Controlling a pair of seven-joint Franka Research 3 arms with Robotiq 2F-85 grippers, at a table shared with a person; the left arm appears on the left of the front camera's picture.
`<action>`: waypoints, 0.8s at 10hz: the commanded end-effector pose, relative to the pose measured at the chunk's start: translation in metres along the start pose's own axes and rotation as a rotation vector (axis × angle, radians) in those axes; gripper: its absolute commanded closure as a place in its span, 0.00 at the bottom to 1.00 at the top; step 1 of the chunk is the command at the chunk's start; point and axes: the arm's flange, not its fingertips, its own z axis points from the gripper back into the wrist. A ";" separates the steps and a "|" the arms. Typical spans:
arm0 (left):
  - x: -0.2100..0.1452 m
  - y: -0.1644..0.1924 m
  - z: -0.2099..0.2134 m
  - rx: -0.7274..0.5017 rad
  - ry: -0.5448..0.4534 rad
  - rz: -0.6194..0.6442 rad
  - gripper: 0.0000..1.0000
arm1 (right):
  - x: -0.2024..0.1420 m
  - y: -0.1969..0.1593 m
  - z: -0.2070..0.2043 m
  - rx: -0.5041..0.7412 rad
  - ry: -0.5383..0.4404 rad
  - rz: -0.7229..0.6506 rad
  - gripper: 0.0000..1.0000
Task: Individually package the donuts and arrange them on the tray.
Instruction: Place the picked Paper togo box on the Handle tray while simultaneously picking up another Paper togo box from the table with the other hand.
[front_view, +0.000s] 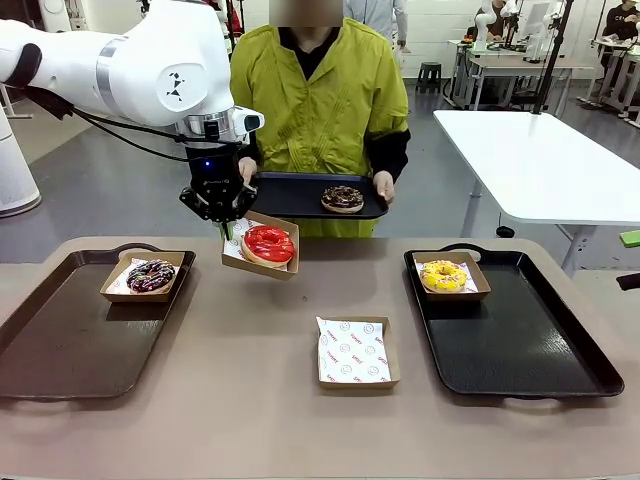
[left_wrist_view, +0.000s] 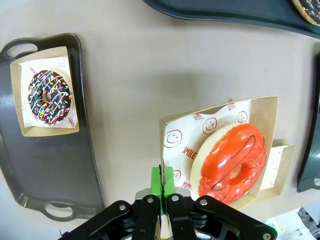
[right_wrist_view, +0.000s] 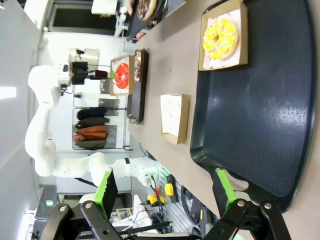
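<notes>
As its wrist view shows, left gripper (left_wrist_view: 162, 179) pinches carton (left_wrist_view: 267, 125) holding red donut (left_wrist_view: 232, 162).

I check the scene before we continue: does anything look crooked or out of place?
Yes. The cardboard tray with the red donut hangs tilted above the table, pinched at one edge by the left pincer. The donut might slide toward the low side. Nothing looks spilled or damaged.

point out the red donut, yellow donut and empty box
red donut (front_view: 281, 248), front view, glazed ring right of hole
yellow donut (front_view: 456, 277), front view, ring right of hole
empty box (front_view: 354, 352), front view, printed paper
</notes>
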 end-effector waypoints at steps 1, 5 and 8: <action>-0.004 0.018 0.013 0.000 0.007 -0.059 0.99 | 0.010 0.032 -0.025 -0.133 0.047 0.049 0.00; -0.032 0.094 0.043 -0.036 0.080 -0.127 0.99 | 0.051 0.108 -0.105 -0.359 0.205 0.033 0.00; -0.061 0.158 0.047 -0.016 0.099 -0.111 0.99 | 0.049 0.157 -0.197 -0.594 0.257 0.108 0.00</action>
